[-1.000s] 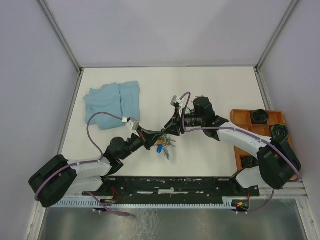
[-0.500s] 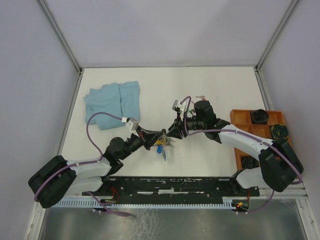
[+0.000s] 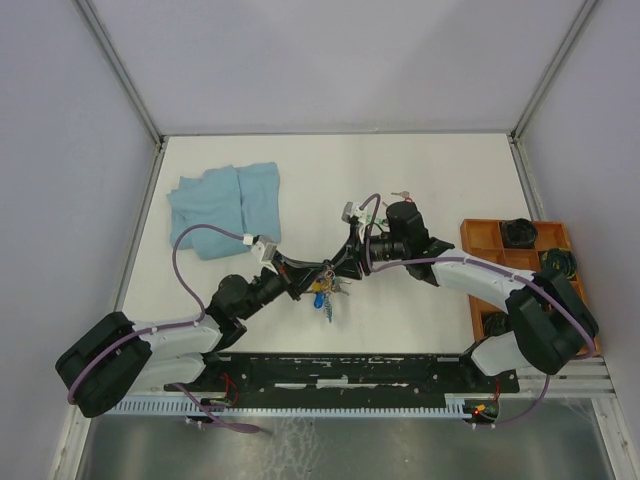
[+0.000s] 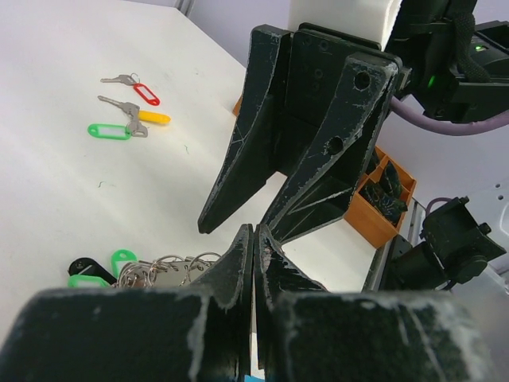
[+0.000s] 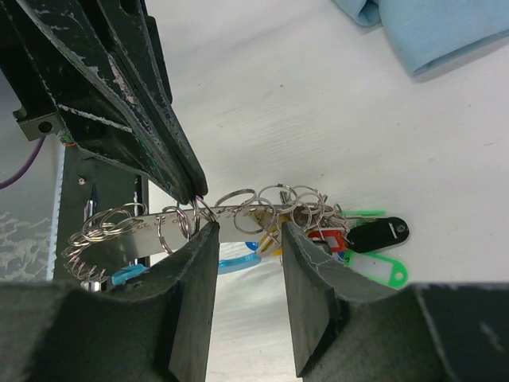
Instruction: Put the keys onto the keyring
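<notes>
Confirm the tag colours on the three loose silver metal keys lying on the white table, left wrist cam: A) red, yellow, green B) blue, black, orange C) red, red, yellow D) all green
A: the three loose keys lie on the white table, apart from the ring bunch, and carry one red tag, one yellow tag and one green tag.

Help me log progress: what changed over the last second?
The right pincer shifted slightly toward the near edge, closer to the key bunch gripped by the left pincer. Nothing was grabbed or released. The left pincer, blue cloth and orange tray stayed put.
</notes>
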`<state>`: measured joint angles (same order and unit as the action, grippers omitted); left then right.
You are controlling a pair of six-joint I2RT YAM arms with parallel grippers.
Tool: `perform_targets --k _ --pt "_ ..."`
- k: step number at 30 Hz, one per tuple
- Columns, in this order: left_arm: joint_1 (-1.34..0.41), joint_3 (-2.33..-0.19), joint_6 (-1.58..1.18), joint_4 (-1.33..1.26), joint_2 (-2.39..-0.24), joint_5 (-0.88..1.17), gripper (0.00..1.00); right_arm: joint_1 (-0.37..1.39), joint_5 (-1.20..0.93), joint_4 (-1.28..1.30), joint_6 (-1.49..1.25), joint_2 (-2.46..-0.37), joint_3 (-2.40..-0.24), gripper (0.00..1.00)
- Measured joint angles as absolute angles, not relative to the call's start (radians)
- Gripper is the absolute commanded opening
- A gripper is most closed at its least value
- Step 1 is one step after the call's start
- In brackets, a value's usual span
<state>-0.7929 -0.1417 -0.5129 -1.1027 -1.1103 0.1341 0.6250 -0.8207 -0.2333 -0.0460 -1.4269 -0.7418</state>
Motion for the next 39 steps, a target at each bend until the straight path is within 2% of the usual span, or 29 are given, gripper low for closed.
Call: perform_targets --k 17,30,35,39 --pt "-0.791 -0.141 -0.514 -1.176 -1.121 0.141 0.03 0.619 -0.905 -0.402 -0.126 -1.442 -0.708 0.43" --pt "-0.791 -0.117 -0.551 -1.295 -1.208 0.143 0.03 0.619 -0.943 -0.519 -0.185 -1.491 -0.696 0.33" --pt "-0.788 -0.089 -0.572 -1.339 -1.247 0.141 0.03 0.62 -0.96 -0.562 -0.196 -1.521 -0.691 0.25" --pt "-0.786 -0.087 -0.579 -1.356 -1.265 0.135 0.03 0.62 -0.979 -0.584 -0.194 -1.536 -0.69 0.11"
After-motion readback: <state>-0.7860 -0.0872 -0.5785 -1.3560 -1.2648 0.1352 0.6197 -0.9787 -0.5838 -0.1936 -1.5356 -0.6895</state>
